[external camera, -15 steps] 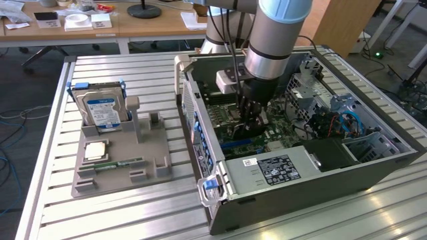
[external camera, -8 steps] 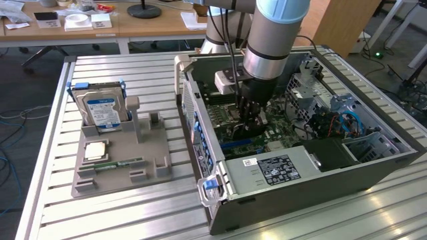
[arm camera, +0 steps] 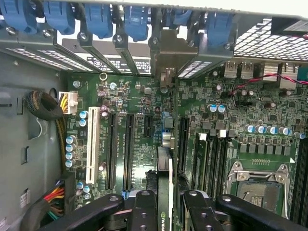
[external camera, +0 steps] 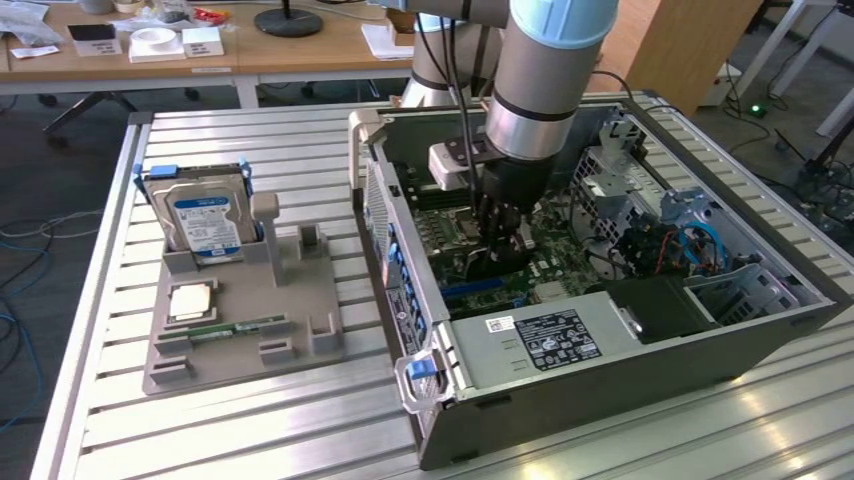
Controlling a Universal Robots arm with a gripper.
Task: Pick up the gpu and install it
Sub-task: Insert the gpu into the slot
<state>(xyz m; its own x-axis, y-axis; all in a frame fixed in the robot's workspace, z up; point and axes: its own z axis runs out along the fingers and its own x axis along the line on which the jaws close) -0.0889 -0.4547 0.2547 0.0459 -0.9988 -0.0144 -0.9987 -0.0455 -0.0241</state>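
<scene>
- Wrist view: the end effector (arm camera: 164, 208) is partly closed, its two fingers (arm camera: 144, 209) clamped on one gpu (arm camera: 165, 178), which stands edge-on over the motherboard (arm camera: 130, 96) slots.
- Exterior view: one arm reaches into one open computer case (external camera: 641, 375) on the counter (external camera: 267, 420).
- One hard drive (external camera: 200, 220) and one RAM stick (external camera: 240, 328) sit in the grey holder (external camera: 320, 320).

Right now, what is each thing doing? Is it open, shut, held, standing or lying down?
gpu, held on edge, over the motherboard slots.
fingers, shut on the gpu.
computer case, lying on its side, open.
hard drive, standing upright in the grey holder.
RAM stick, standing on its long edge in the grey holder.
</scene>
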